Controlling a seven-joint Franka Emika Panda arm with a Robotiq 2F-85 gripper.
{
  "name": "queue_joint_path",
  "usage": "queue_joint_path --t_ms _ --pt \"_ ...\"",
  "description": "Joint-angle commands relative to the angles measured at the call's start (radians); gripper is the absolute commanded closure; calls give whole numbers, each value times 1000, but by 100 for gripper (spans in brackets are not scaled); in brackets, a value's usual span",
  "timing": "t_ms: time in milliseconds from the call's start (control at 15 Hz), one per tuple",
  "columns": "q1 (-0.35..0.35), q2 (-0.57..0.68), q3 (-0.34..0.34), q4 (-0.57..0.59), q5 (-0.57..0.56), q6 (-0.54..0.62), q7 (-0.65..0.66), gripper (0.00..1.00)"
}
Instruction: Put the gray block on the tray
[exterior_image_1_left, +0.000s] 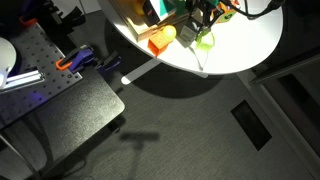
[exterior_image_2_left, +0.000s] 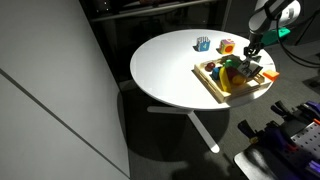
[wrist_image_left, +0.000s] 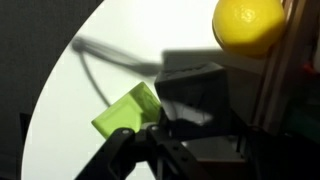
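Note:
In the wrist view my gripper (wrist_image_left: 196, 118) is shut on the gray block (wrist_image_left: 190, 85), a shadowed cube held between the fingers. It hangs beside the wooden rim of the tray (wrist_image_left: 288, 95) at the right. In both exterior views the gripper (exterior_image_1_left: 203, 22) (exterior_image_2_left: 250, 60) hangs low over the light-wood tray (exterior_image_1_left: 135, 30) (exterior_image_2_left: 210, 85) on the round white table. The gray block itself is too small to make out in the exterior views.
A pale-green block (wrist_image_left: 128, 112) (exterior_image_1_left: 205, 40) lies on the white table (exterior_image_2_left: 165, 70) just beside the gripper. A yellow ball (wrist_image_left: 248, 25) sits by the tray rim. An orange block (exterior_image_1_left: 160, 45) lies near the tray. Two small toys (exterior_image_2_left: 203, 43) (exterior_image_2_left: 227, 46) stand further back.

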Motion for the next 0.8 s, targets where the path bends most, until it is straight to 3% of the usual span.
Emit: queue_joint_path --t_ms 0,733 --pt "20 -75 -15 1 -21 -76 29 68" --pt "101 -184 41 -2 -11 -90 70 68"
